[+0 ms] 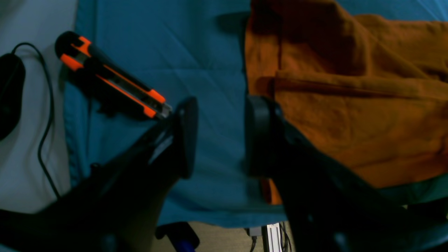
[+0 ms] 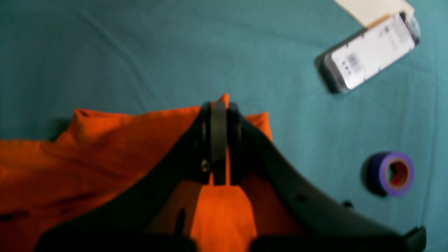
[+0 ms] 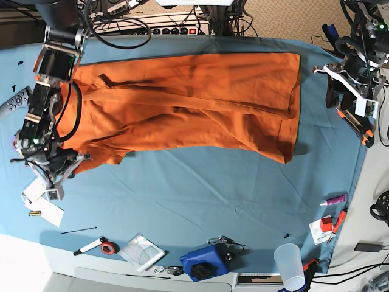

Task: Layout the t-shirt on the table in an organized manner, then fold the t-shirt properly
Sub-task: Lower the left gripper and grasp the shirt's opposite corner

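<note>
The table [image 3: 182,201] is a big work surface under a wrinkly teal-blue cloth, with cables and a power strip along the far edge and random clutter scattered around the near edge. The t-shirt [image 3: 188,103] is spread out long across the far half of the cloth, bright orange, still pretty creased, with one end bunched up on the base view's left. That's where the right gripper [image 2: 218,105] is: its jaws are clamped tight together with a pinch of orange fabric poking up between the tips, so it's got hold of the shirt's edge. The left gripper [image 1: 218,134] sits at the other end, on the base view's right, jaws spread apart with only teal cloth between them, one finger [image 1: 260,134] just over the shirt's edge and nothing held. An orange-and-black utility knife [image 1: 112,77] lies on the cloth just beside it. In the right wrist view there's a roll of purple tape [image 2: 390,173] and a remote-looking gadget [image 2: 367,54] lying on the cloth, well apart from the shirt.
</note>
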Controlling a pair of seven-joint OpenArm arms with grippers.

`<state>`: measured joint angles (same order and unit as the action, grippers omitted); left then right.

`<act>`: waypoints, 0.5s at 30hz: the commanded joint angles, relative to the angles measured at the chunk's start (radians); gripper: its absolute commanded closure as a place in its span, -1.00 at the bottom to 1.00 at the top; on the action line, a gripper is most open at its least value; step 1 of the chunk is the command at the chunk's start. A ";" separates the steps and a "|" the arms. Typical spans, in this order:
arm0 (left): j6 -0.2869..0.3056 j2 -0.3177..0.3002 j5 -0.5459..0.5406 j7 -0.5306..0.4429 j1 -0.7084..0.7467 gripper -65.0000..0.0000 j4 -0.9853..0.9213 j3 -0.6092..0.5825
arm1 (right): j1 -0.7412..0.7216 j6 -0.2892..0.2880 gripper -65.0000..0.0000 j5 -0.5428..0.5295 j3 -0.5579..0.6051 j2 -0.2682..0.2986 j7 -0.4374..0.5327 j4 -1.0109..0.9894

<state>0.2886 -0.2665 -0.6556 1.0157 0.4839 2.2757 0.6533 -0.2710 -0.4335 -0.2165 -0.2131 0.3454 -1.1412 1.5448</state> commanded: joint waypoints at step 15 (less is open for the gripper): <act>0.215 -0.080 -0.008 -0.064 -0.142 0.61 -0.006 -0.124 | 0.130 0.004 1.00 -0.017 -0.059 0.015 0.041 0.066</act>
<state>0.5018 -0.3374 -0.6571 0.9688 0.3450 2.2597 0.5213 -0.1219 -0.4343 -0.2310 -0.2672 0.3435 -1.1213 1.5906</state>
